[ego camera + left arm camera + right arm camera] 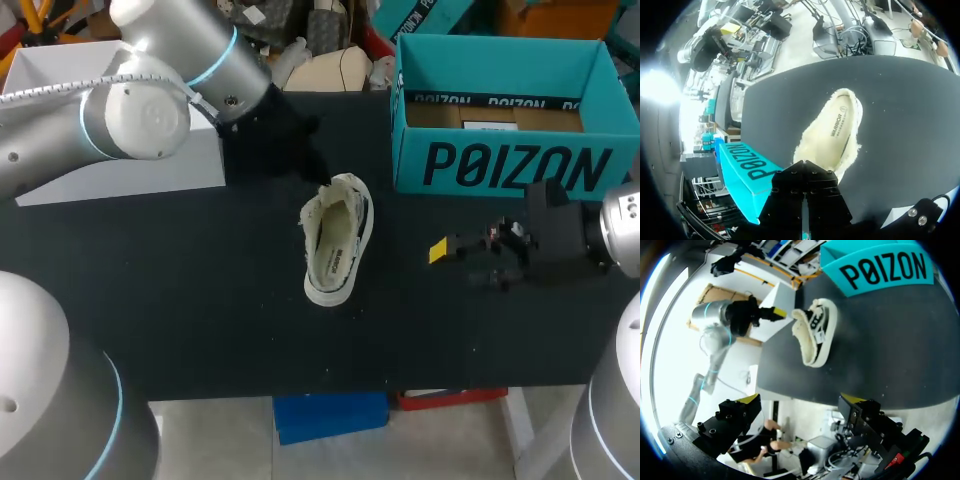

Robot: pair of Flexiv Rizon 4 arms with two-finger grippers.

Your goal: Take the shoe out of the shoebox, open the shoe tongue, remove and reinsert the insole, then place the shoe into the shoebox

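One cream fleece-lined shoe (pixel 337 240) lies on the black worktop (pixel 200 300), beside the printed wall of the teal cardboard shoebox (pixel 505 165), its long axis square to that wall. Your left hand (pixel 777 314) is nearer, at the shoe's box-level end; its grip is empty. Your right hand (pixel 802 402) gapes empty before that wall.

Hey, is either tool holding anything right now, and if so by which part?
The right tool is open and empty. The left tool sits against the fleecy rim of the shoe, but it does not grip it.
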